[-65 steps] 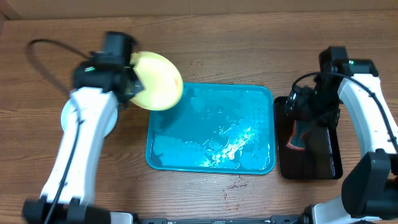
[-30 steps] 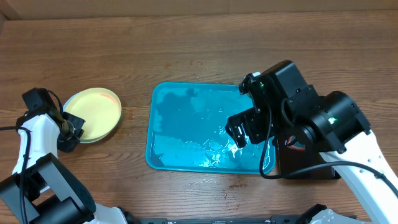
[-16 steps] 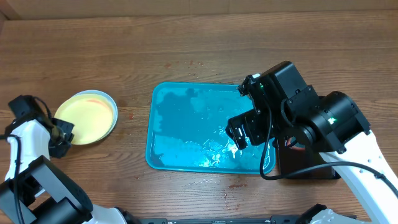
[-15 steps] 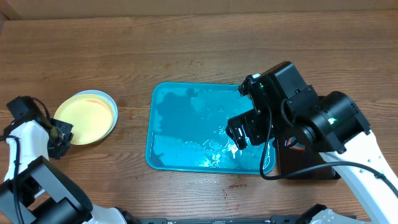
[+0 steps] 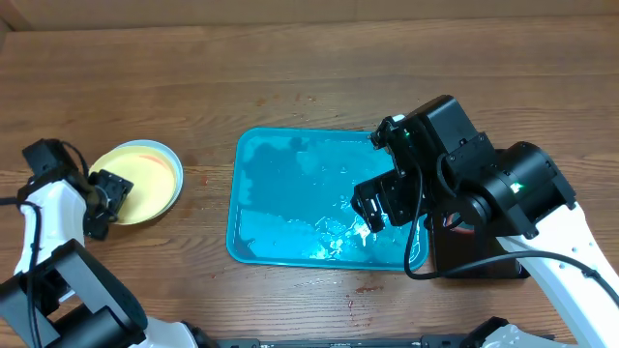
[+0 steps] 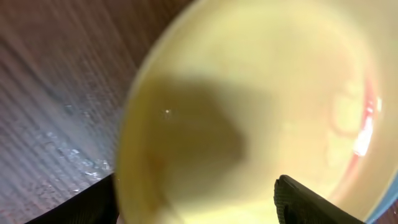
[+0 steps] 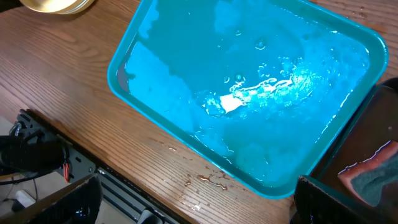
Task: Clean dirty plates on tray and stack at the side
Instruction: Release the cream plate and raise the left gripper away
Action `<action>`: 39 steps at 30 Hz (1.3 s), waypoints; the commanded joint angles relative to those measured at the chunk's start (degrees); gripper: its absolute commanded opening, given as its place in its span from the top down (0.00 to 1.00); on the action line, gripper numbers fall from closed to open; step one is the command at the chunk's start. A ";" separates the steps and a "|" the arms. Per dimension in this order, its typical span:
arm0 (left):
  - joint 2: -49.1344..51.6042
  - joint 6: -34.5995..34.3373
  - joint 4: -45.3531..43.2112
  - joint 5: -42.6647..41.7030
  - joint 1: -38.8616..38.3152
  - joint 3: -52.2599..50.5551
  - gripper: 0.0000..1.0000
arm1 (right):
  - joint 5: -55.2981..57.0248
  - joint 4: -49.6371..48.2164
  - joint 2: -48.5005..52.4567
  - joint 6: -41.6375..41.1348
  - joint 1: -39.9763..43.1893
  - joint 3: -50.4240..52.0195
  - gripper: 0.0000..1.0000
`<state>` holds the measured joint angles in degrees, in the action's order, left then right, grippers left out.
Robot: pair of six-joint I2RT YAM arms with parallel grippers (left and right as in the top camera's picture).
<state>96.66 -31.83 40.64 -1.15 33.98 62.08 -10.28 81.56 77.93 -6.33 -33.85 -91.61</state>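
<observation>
A pale yellow plate (image 5: 140,179) with a red smear near its rim lies on the table left of the turquoise tray (image 5: 290,164). A thin light blue edge shows under its right side. My left gripper (image 5: 104,203) stands open at the plate's left edge. In the left wrist view the plate (image 6: 261,93) fills the frame, and the left gripper (image 6: 199,208) has its fingers wide apart on either side. My right gripper (image 5: 372,208) hangs open over the tray's right half, holding nothing. The wet tray (image 7: 249,56) carries no plates. The right gripper (image 7: 205,208) looks down past the tray's near rim.
A black tray (image 5: 484,256) sits right of the turquoise one, mostly under my right arm, with a red and blue sponge (image 7: 373,177) in it. Water drops (image 5: 368,287) lie on the wood by the tray's front edge. The table's front edge (image 7: 93,162) is close.
The left gripper has opened and let go of the yellow plate, which was carried well to the left and now rests flat. The right arm has risen and moved left.
</observation>
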 commanded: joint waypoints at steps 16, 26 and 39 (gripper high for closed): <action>-0.57 7.21 -0.35 -6.38 -3.23 4.63 0.25 | 0.70 -1.73 -1.25 1.53 -0.33 -2.19 0.00; -8.37 21.77 12.09 -6.14 -11.98 22.82 0.24 | 17.33 -4.04 -1.44 1.68 -0.33 -11.17 0.00; -26.91 32.15 21.75 -0.24 -30.45 34.64 0.20 | 38.01 -0.90 -7.50 1.68 -0.33 -22.73 0.00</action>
<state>75.70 -3.68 61.84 -5.19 6.59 94.24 20.88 80.25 74.74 -4.82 -33.85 -110.78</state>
